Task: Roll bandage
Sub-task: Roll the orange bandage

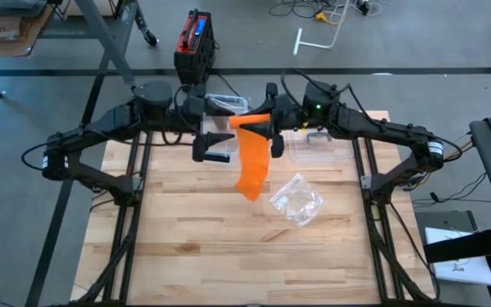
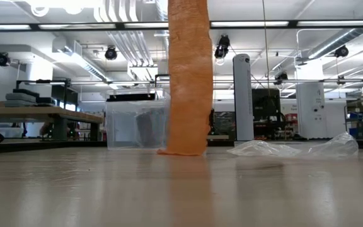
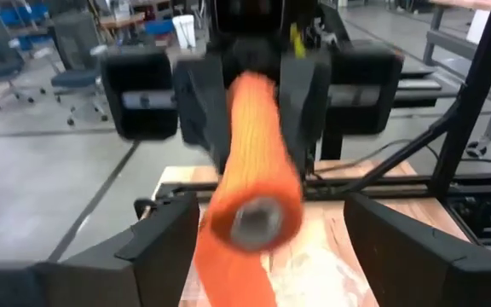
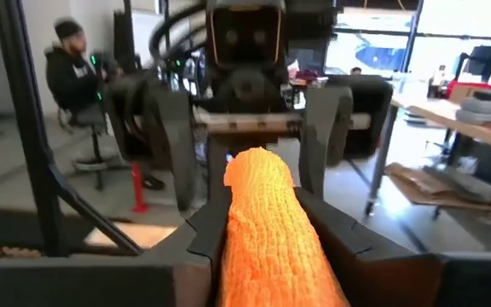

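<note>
Standing open, the left gripper (image 1: 222,150) had its fingers (image 3: 156,247) on both sides of the bandage (image 1: 252,162) roll without touching it. Facing it, the right gripper (image 1: 273,132) clamped the roll, and the loose tail hung below to the table (image 1: 186,230).
</note>
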